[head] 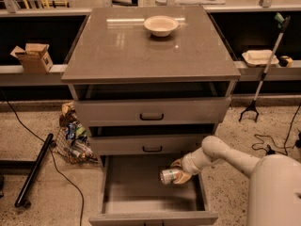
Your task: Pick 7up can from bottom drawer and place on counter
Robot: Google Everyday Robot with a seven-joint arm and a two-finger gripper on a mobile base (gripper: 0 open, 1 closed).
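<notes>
The 7up can (169, 175) is a small silver can lying on its side, held in my gripper (177, 172) above the floor of the open bottom drawer (136, 192), at the drawer's right side. The gripper is shut on the can, with the white arm reaching in from the lower right. The counter (136, 48) is the glossy grey-brown slab on top of the drawer unit, well above the can. A cream bowl (161, 25) stands near the counter's back edge.
Two shut grey drawers with black handles (152, 117) sit between the bottom drawer and the counter. A bag of litter (73, 138) and a black pole (34, 169) lie on the floor at left. A grabber tool (263, 74) leans at right. A cardboard box (33, 56) sits on the left ledge.
</notes>
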